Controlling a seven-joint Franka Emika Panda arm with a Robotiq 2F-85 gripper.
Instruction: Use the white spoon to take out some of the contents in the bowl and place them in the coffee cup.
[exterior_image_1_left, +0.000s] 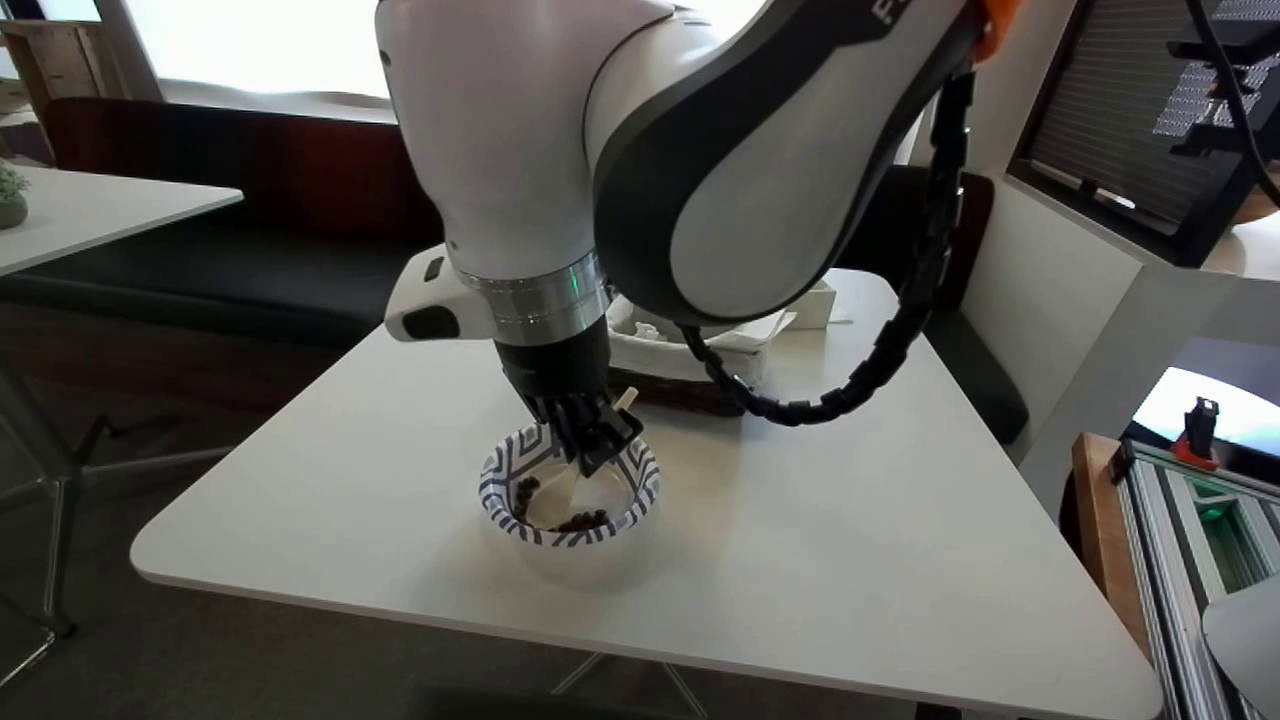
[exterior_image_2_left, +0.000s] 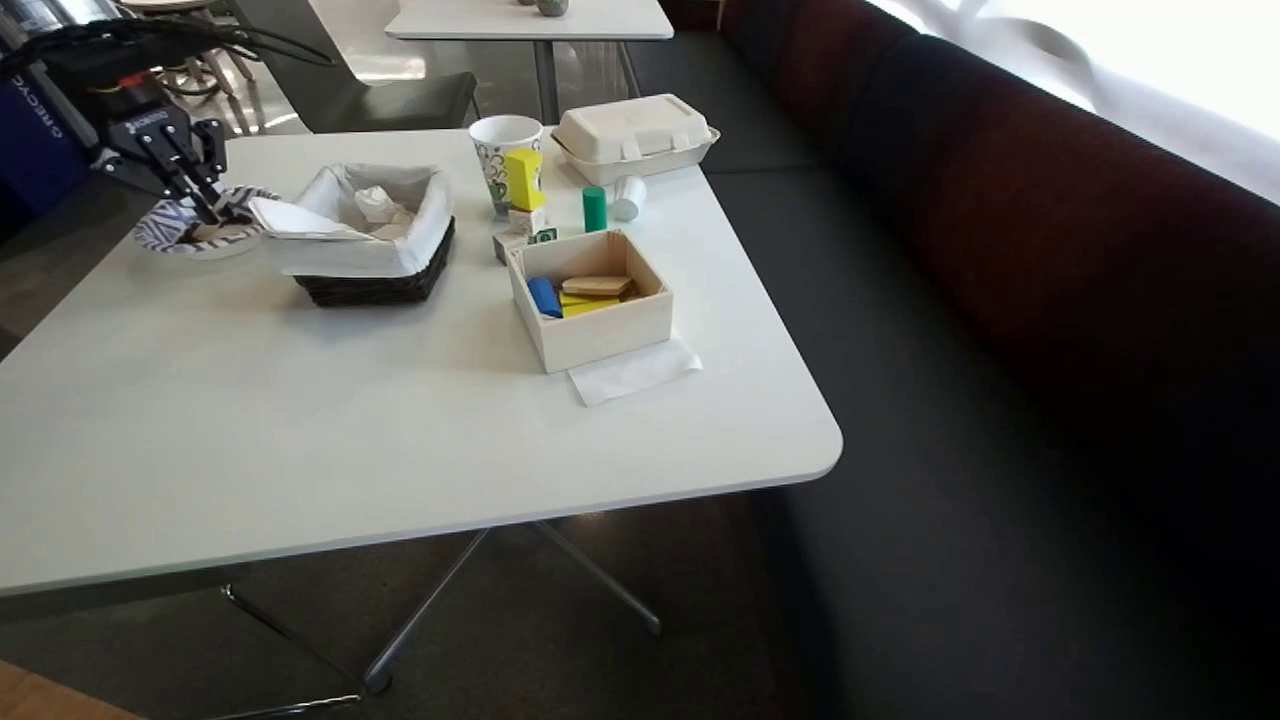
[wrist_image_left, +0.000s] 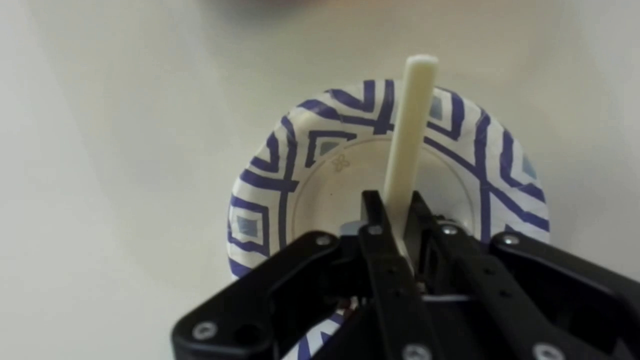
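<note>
My gripper is shut on the handle of the white spoon, which sticks up past the fingertips in the wrist view. The spoon's lower end dips into the blue-and-white patterned bowl; its tip is hard to make out. Dark, small, round contents lie along the bowl's inner edge, mostly hidden by the fingers in the wrist view. In an exterior view, the gripper hangs low over the bowl. The coffee cup, white paper with a printed pattern, stands upright farther along the table.
A dark wicker basket with a white liner stands right beside the bowl, between it and the cup. Around the cup are a yellow block, a green cylinder, a takeout box and a wooden box of blocks.
</note>
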